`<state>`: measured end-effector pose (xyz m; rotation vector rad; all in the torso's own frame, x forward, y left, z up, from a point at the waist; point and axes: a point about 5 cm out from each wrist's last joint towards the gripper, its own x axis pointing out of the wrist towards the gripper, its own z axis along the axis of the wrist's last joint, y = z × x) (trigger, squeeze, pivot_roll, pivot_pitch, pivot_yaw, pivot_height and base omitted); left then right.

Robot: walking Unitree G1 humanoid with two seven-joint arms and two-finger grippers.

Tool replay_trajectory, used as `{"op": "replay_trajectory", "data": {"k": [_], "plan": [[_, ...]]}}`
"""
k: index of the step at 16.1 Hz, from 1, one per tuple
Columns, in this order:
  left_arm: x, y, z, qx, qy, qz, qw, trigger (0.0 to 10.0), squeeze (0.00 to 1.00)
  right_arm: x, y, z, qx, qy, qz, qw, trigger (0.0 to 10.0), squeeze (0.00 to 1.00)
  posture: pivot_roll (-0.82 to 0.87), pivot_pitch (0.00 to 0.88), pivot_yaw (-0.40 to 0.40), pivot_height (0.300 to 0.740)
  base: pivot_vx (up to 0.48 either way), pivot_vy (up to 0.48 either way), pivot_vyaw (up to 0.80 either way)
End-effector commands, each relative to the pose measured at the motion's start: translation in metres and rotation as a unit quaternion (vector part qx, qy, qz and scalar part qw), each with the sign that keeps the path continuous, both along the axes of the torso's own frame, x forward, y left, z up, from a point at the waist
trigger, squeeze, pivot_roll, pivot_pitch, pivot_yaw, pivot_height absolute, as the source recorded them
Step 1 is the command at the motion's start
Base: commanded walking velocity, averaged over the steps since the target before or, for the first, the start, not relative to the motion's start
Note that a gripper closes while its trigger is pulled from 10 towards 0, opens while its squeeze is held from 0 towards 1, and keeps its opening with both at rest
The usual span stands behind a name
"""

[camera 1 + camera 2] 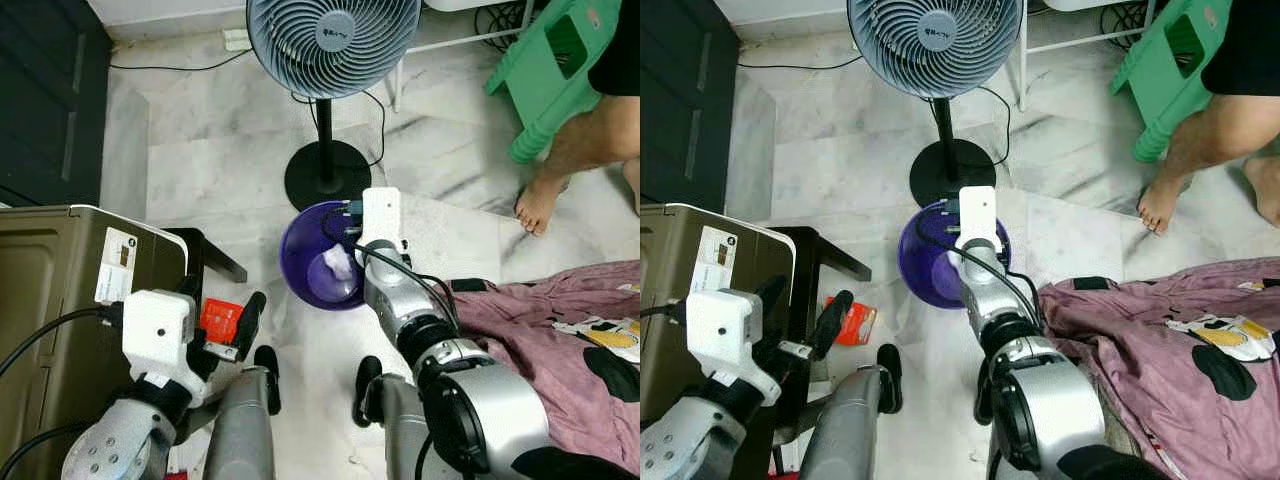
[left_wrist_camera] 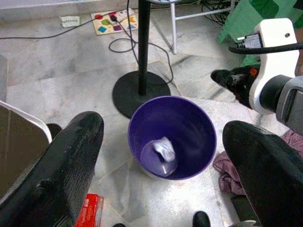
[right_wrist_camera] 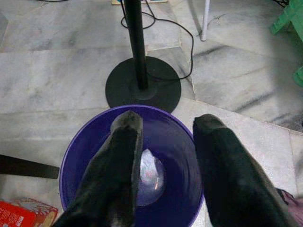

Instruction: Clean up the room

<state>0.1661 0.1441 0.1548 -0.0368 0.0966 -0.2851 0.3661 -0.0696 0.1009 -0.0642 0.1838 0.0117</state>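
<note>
Trash sits at the bottom of one purple bin (image 1: 305, 250) on the marble floor (image 1: 220, 160): one crumpled white wad (image 2: 164, 149). The right end effector (image 3: 165, 142) hangs just above the bin's mouth, its two black fingers spread apart and holding nothing. The left end effector (image 2: 161, 156) is higher and to the left, near a brown box (image 1: 45, 290); its two fingers are also spread wide and empty. One red packet (image 1: 220, 320) lies on the floor just beside the bin. One standing fan (image 1: 325, 45) is right behind the bin. One pink blanket (image 1: 560, 330) lies to the right. A person's bare foot (image 1: 540, 200) stands near one green stool (image 1: 545, 70).
</note>
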Motion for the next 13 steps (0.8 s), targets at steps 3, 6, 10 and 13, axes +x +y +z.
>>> {"op": "replay_trajectory", "data": {"k": [3, 6, 10, 13], "plan": [[0.012, 0.0, -0.004, 0.001, -0.004, 0.005, 1.0, 10.0, 0.0, -0.005, 0.008, -0.006, 0.017, 0.007, 0.037, 0.999, 10.0, 1.0, 0.26, 0.367, 0.068, 0.74, 0.0, 0.0, 0.0], [0.036, -0.004, -0.003, -0.005, -0.04, 0.011, 0.999, 10.0, 0.0, -0.028, 0.007, -0.013, 0.003, -0.014, 0.123, 0.992, 10.0, 1.0, 0.18, 0.287, 0.04, 0.74, 0.0, 0.0, 0.0], [0.056, -0.008, -0.004, -0.014, -0.066, 0.02, 0.998, 10.0, 0.0, -0.049, -0.025, -0.01, -0.018, -0.042, 0.123, 0.991, 10.0, 1.0, 0.11, 0.2, 0.025, 0.74, 0.0, 0.0, 0.0], [0.079, -0.007, -0.001, -0.015, -0.1, 0.025, 0.995, 10.0, 0.0, -0.05, -0.043, 0.007, -0.01, -0.094, 0.107, 0.99, 10.0, 0.56, 0.07, 0.103, 0.016, 0.74, 0.0, 0.0, 0.0]]}}
